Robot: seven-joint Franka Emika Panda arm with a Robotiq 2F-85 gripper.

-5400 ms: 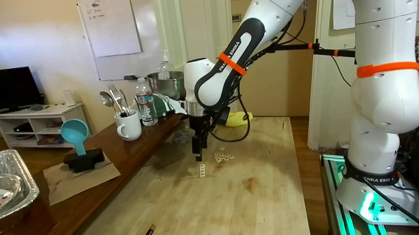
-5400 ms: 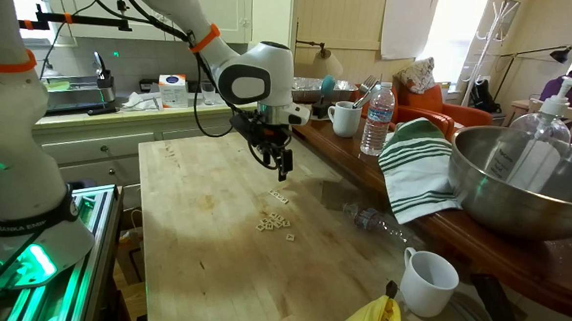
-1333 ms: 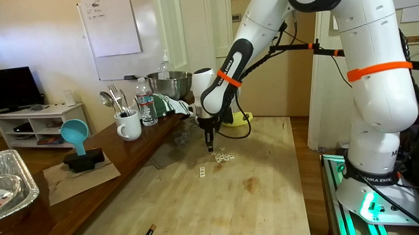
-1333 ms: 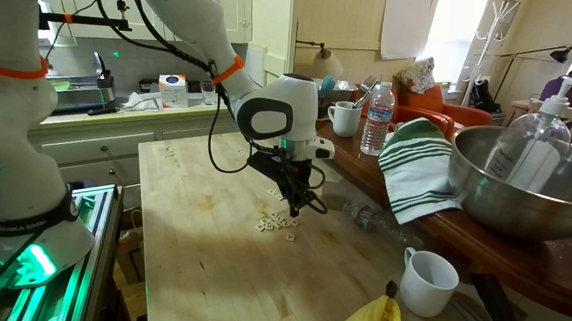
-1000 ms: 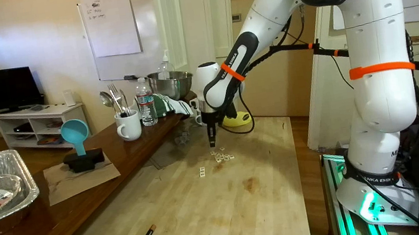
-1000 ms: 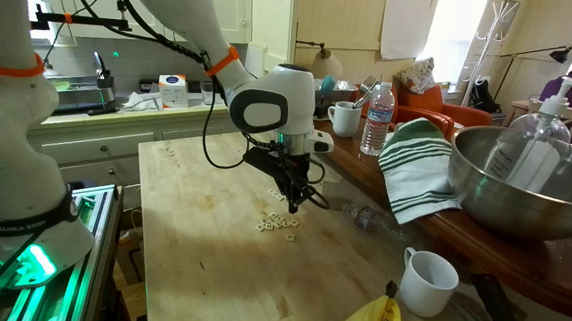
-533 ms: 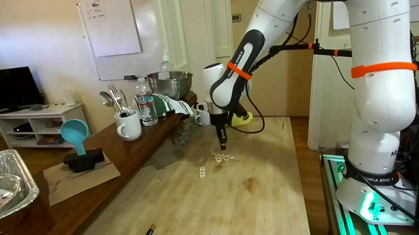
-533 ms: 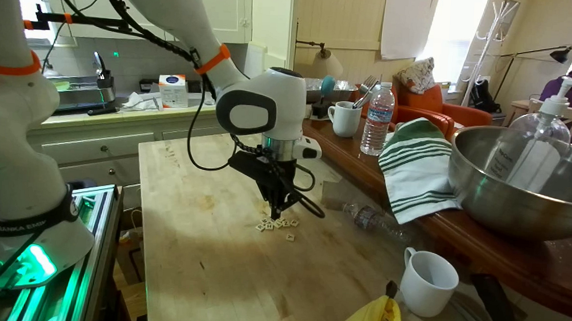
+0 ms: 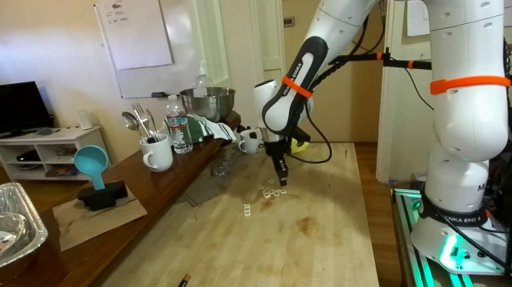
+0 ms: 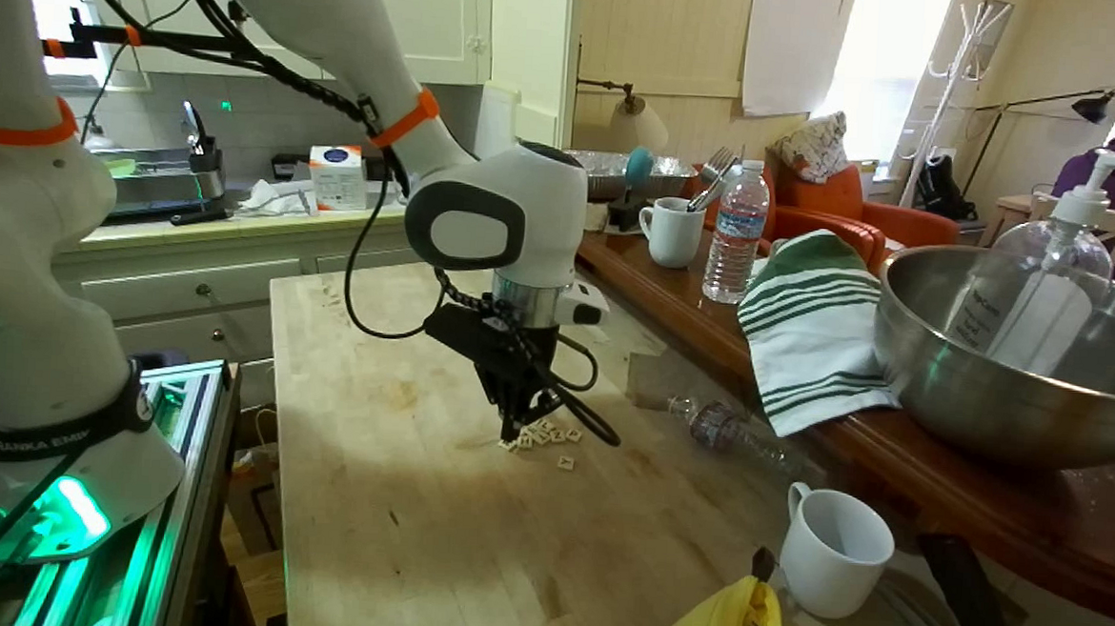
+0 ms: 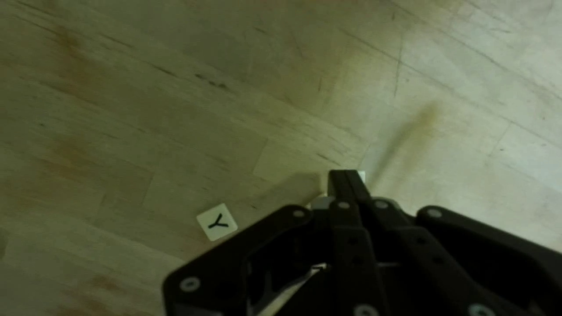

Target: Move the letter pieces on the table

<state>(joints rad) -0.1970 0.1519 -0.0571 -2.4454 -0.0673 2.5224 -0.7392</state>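
Note:
Several small, pale letter pieces (image 9: 271, 192) lie in a loose heap on the light-wood table (image 9: 256, 272). A short row of letter pieces (image 9: 247, 210) stands apart from the heap; in an exterior view the arm hides it. One single piece marked Y (image 10: 566, 463) lies off the heap, and in the wrist view this Y piece (image 11: 217, 222) is left of the jaws. My black gripper (image 9: 283, 183) points down at the heap's edge, its fingertips pressed together with nothing between them. In an exterior view the gripper (image 10: 510, 436) covers part of the heap. Whether it touches a piece I cannot tell.
A battery (image 9: 182, 285) lies on the table far from the heap. Along the raised dark wooden counter (image 10: 653, 304) rests a clear plastic bottle (image 10: 728, 429) on its side. A white mug (image 10: 836, 557) and a yellow pouch (image 10: 727, 622) stand near the table's end.
Over the last second my shut gripper has travelled across the heap toward the robot's base side. Compared with several seconds ago, one piece has left the row and lies by the heap.

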